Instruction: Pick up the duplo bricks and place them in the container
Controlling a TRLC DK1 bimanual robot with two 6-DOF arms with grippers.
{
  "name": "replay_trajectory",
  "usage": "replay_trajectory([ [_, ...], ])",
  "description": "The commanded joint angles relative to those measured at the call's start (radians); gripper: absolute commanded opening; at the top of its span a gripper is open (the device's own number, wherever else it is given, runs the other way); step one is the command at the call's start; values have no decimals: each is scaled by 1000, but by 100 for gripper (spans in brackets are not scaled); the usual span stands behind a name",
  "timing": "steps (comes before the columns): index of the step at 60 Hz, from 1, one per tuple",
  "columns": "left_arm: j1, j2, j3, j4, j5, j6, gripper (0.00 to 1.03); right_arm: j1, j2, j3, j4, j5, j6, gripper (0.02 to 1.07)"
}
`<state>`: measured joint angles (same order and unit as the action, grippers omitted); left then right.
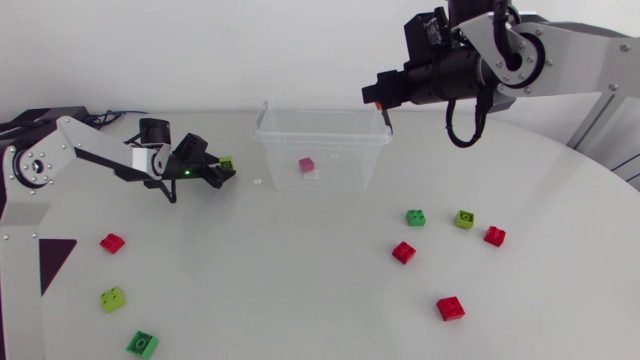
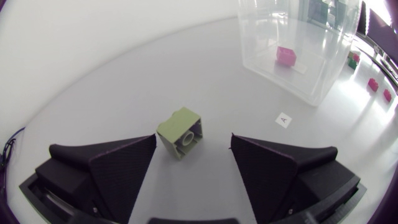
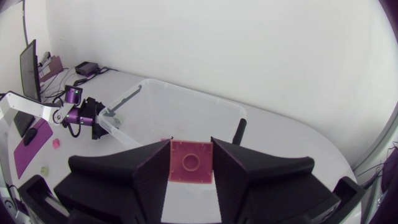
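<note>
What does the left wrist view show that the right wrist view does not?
Only the left wrist view: a green brick lying between the open fingers of the left gripper, and a pink brick inside the container. Only the right wrist view: the right gripper shut on a red brick, and the left arm beyond the container. Both: the clear container.
</note>
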<state>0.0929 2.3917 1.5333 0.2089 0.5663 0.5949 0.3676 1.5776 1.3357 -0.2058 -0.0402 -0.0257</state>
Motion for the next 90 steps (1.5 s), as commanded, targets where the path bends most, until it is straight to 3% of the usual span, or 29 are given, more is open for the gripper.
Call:
replay_trajectory([
  [1, -12, 49, 42, 3, -16, -20, 88, 5, -7, 11, 0, 5, 15, 24],
  [13, -30, 70, 70, 9, -28, -21, 85, 21, 21, 37, 0, 8, 18, 24],
  [17, -35, 72, 73, 9, -29, -21, 66, 25, 36, 53, 0, 8, 18, 24],
  [22, -39, 73, 80, 6, -29, -30, 34, 31, 45, 65, 0, 8, 18, 24],
  [35, -41, 70, 70, -22, -32, -30, 30, 37, 58, 79, -1, 14, 18, 24],
  [45, -33, 6, -24, -3, -31, -23, 30, 39, 79, 92, 2, 17, 17, 24],
  [55, -33, -166, -226, 78, -22, -30, 30, 44, 119, 129, 2, 17, 17, 24],
  [67, -12, -393, -389, 78, 24, -46, 30, 48, 249, 230, -6, 17, 17, 24],
  [82, -18, -631, -478, 29, 60, -101, 31, 30, 412, 356, -7, 23, 15, 26],
  [90, -70, -760, -504, 3, 63, -149, 31, 17, 504, 438, -27, 53, 10, 47],
])
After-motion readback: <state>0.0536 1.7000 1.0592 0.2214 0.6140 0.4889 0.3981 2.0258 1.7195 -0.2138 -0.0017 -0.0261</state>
